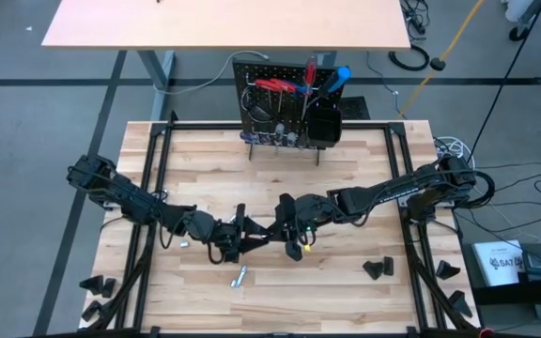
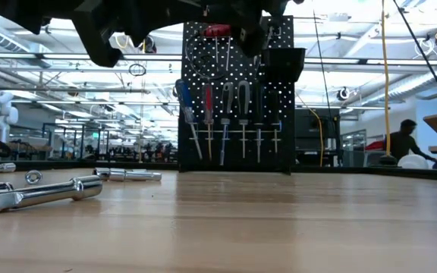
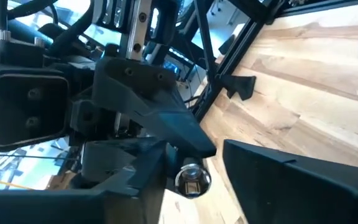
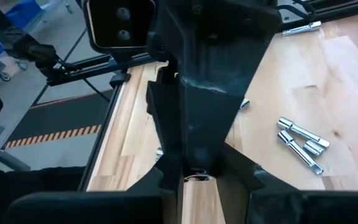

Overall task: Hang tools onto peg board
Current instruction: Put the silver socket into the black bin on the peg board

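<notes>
The peg board (image 1: 280, 113) stands upright at the table's far edge, with red- and blue-handled tools hanging on it (image 2: 237, 98). Both arms meet above the table's middle. My right gripper (image 1: 276, 228) is shut on a small silver socket-like tool (image 3: 192, 179). My left gripper (image 1: 252, 233) faces it from the left, open. Its fingers (image 3: 291, 186) stand on either side of that tool's end. Several silver tools (image 1: 239, 276) lie on the table near the front. My right gripper pinches the silver tool between its two fingers, coming from the table's right and tipped slightly down. The tool's hollow end (image 3: 192, 179) sticks out toward my left gripper, lifted clear of the table. My left gripper flanks that end; whether it touches I cannot tell.
Loose silver tools (image 4: 300, 142) lie left of centre (image 2: 44, 193), and a small bit (image 1: 184, 242) lies farther left. Black wedge blocks (image 1: 376, 269) sit at the front right and front left (image 1: 97, 284). Bare wood lies between the arms and the peg board.
</notes>
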Robot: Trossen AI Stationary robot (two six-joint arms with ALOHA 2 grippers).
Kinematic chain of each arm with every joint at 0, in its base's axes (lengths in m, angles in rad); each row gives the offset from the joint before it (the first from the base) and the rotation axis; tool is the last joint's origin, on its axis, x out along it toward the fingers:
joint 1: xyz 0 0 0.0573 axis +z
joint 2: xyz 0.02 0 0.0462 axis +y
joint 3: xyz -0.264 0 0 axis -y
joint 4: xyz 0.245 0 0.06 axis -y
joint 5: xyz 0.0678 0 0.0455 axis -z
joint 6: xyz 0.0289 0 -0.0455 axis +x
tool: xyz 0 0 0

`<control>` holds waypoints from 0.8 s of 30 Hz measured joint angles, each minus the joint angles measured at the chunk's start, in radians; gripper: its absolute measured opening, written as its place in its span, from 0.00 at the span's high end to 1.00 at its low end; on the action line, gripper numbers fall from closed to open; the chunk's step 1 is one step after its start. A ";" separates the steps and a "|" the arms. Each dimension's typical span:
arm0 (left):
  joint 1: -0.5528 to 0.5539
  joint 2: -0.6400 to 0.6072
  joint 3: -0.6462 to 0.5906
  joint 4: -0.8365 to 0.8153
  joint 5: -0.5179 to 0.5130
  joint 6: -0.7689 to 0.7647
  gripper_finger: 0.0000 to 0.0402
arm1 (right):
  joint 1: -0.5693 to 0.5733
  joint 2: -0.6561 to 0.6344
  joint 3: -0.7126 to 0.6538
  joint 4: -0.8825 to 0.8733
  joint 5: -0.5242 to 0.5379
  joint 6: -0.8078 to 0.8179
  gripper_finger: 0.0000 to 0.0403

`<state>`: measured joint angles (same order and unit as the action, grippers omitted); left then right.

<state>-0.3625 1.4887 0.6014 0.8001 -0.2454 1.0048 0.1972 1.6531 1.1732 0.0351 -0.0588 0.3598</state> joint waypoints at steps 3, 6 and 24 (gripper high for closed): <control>0.007 0.000 0.000 -0.002 -0.002 -0.001 0.68 | 0.000 0.000 0.000 -0.003 0.001 0.003 0.87; 0.007 0.000 0.000 -0.006 -0.002 0.006 0.79 | 0.000 0.000 0.000 -0.006 -0.002 0.010 0.87; 0.000 0.000 0.000 -0.002 -0.283 -0.188 0.84 | 0.035 -0.192 -0.001 -0.436 0.314 0.021 0.24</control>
<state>-0.3622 1.4887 0.6014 0.7984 -0.5281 0.8172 0.2322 1.4613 1.1722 -0.4011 0.2549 0.3804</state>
